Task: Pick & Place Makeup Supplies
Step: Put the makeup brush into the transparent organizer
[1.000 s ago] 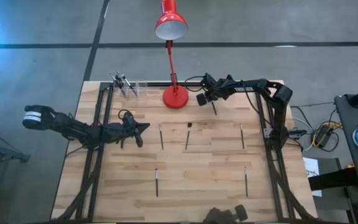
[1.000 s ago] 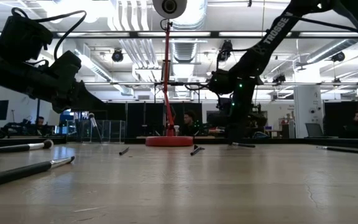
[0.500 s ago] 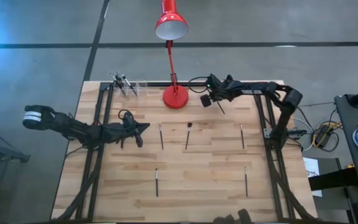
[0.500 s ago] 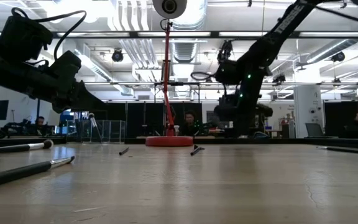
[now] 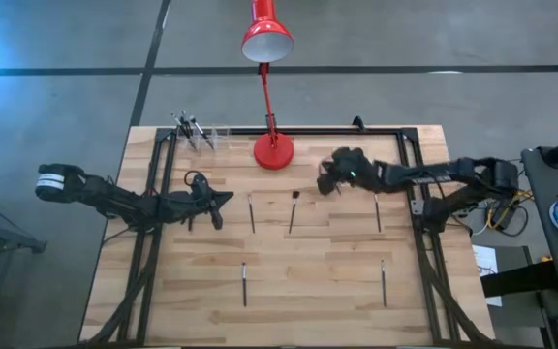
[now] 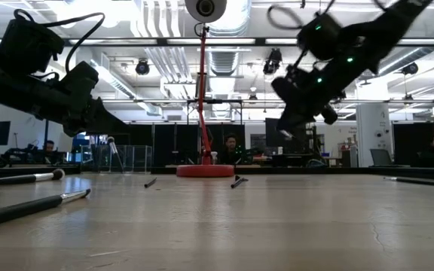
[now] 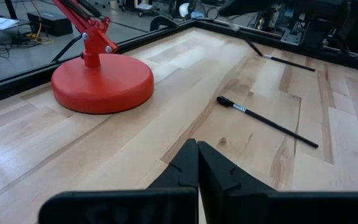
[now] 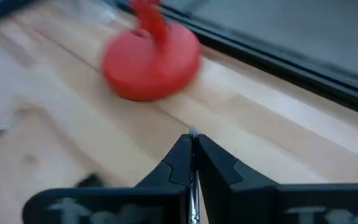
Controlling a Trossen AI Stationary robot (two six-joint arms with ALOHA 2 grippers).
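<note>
6 thin, stiff, light makeup brushes (image 5: 293,211) lie loose; right gripper (image 8: 193,163) pinches one mid-shaft, left gripper (image 7: 197,163) pressed together.

4 cameras, 1 table.
Overhead: straight down on the whole table (image 5: 289,281). Low: at tabletop level, facing across toward the lamp (image 6: 204,171) and room. Left wrist: close over the wood, facing the lamp base. Right wrist: closer still, same base ahead. Shared by all 4: the lamp.
</note>
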